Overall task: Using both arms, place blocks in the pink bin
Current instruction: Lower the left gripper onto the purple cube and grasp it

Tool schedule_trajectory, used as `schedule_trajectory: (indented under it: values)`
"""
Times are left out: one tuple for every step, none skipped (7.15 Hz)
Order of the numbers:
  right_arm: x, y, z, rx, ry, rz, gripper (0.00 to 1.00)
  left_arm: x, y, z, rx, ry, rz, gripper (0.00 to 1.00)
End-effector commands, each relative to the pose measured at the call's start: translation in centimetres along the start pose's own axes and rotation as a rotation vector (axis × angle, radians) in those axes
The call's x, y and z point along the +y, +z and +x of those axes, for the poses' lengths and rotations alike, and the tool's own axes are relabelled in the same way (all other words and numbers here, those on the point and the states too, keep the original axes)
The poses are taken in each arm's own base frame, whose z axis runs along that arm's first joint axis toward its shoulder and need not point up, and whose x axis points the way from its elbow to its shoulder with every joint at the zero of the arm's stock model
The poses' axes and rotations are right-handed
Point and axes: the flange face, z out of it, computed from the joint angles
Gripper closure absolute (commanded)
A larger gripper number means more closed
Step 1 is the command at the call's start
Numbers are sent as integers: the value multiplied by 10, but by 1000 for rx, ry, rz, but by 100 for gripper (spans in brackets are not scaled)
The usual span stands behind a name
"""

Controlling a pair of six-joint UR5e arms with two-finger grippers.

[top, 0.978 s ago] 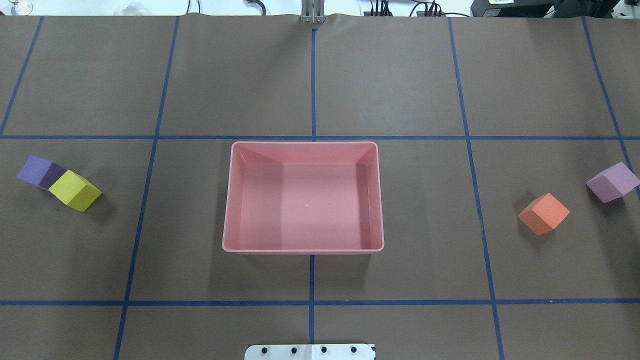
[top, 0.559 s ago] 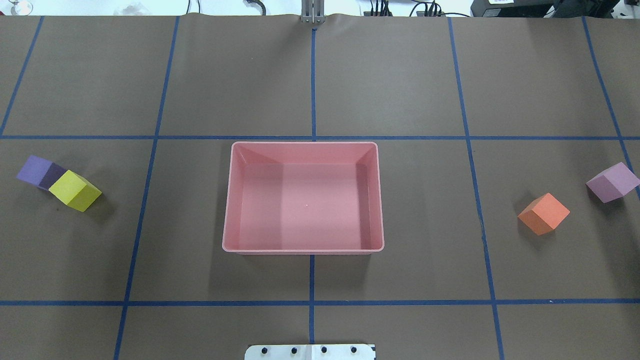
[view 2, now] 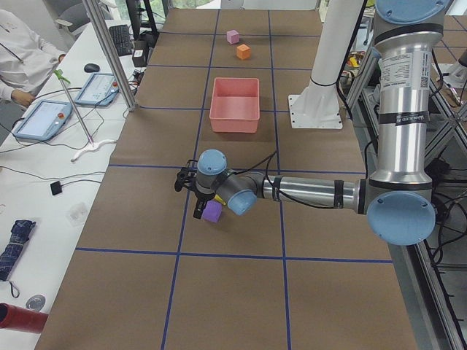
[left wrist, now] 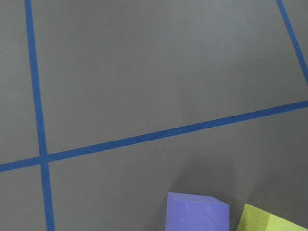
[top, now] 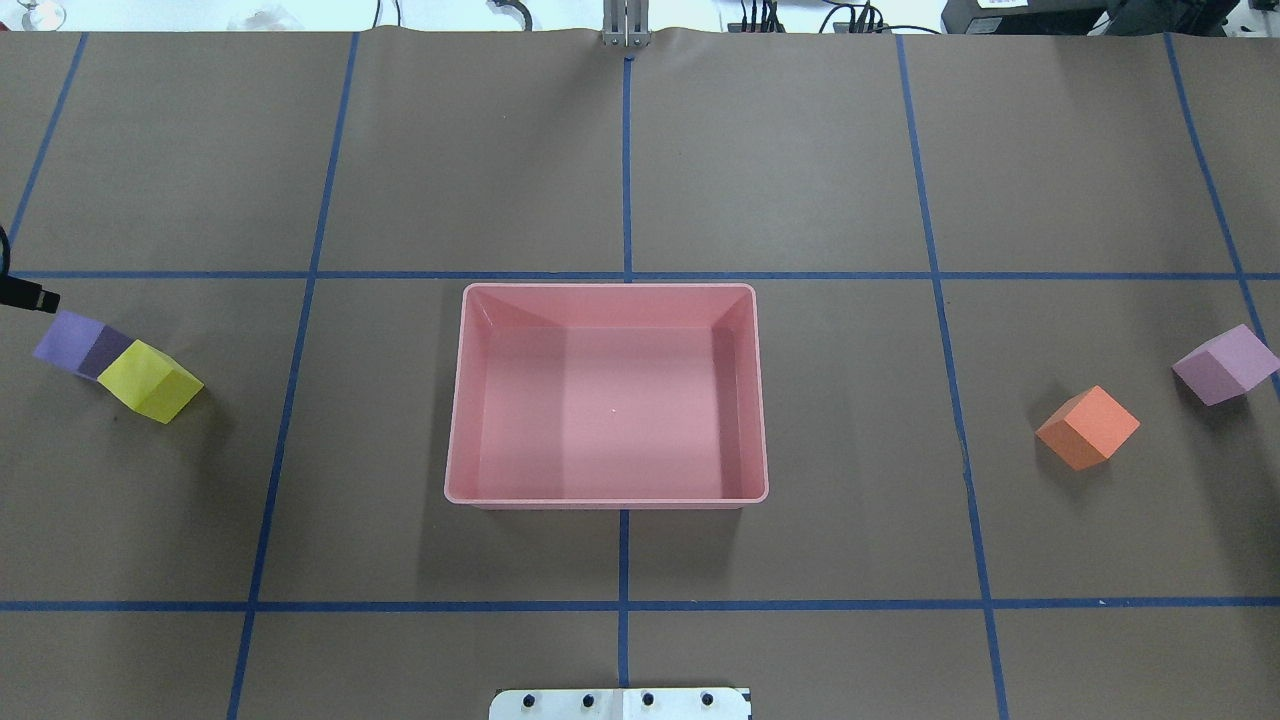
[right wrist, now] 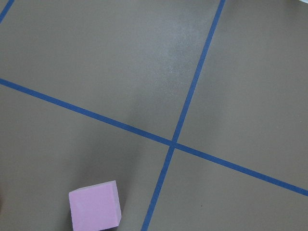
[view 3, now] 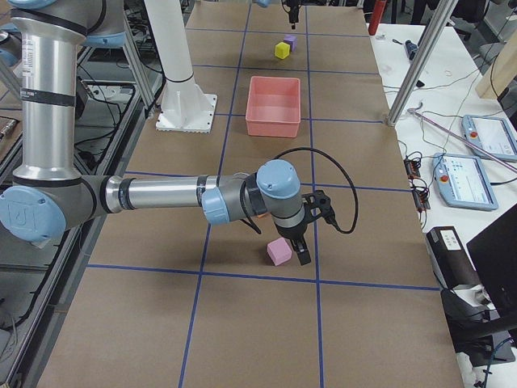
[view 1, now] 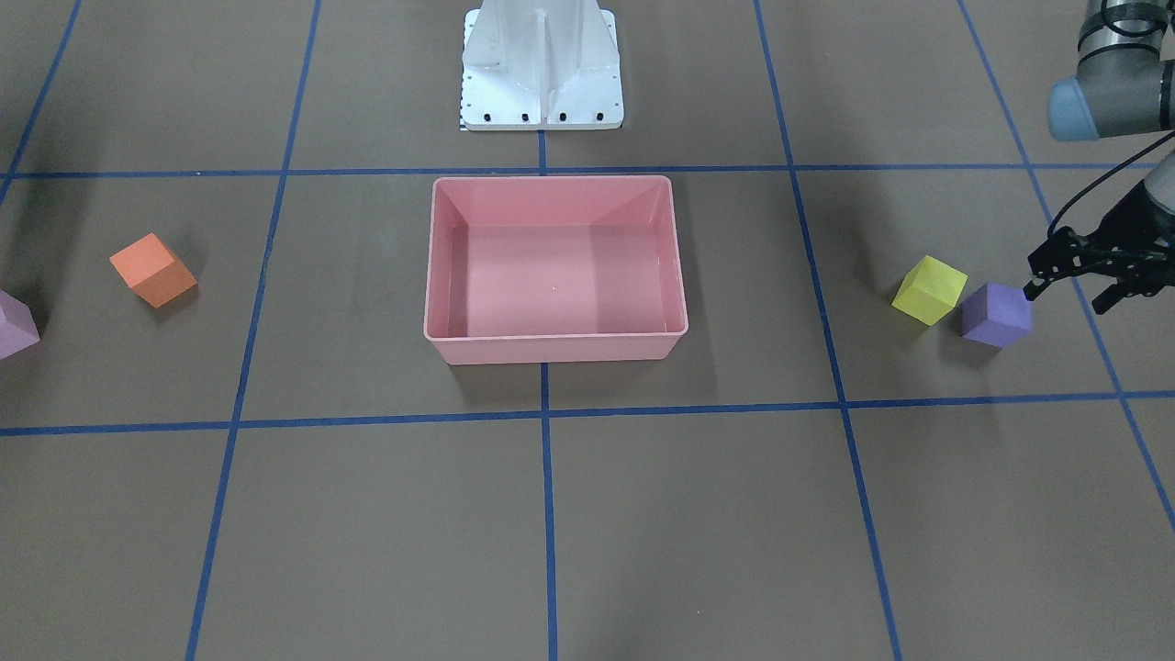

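The pink bin [top: 456, 400] [view 1: 430, 275] stands empty at the table's middle. The purple block [top: 68, 338] [view 1: 996, 314] [left wrist: 195, 214] and the yellow block [top: 150, 380] [view 1: 929, 289] touch each other on the robot's left. My left gripper [view 1: 1067, 296] is open and low, just outboard of the purple block; only one fingertip [top: 30, 296] shows overhead. The orange block [top: 1088, 428] and the pink-lilac block [top: 1225, 364] [right wrist: 95, 211] lie on the right. My right gripper [view 3: 313, 230] hangs beside the lilac block [view 3: 279, 251]; it is open.
The white pedestal base [view 1: 542, 64] stands behind the bin. Blue tape lines grid the brown table cover. An operators' desk with tablets [view 2: 44, 120] and an aluminium post [view 2: 109, 51] run along the far side.
A fingertip of my left gripper has come into the overhead view at the left edge, beside the purple block. The blocks and the bin have not moved.
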Motion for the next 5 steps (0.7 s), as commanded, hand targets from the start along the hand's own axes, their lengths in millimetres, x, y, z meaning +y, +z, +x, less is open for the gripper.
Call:
schedule_trajectory:
  values:
    - [1, 2, 2, 0, 4, -4, 0, 4, 30, 25, -11, 17, -25, 0]
    - [1, 2, 2, -1, 5, -5, 0, 5, 36, 23, -15, 17, -34, 0]
    - [2, 3, 3, -1, 7, -7, 0, 8, 40, 19, -22, 17, -43, 0]
    - [2, 3, 3, -1, 7, -7, 0, 9, 41, 18, -23, 17, -45, 0]
    - [2, 3, 3, -1, 7, -7, 0, 12, 46, 22, -21, 23, -58, 0]
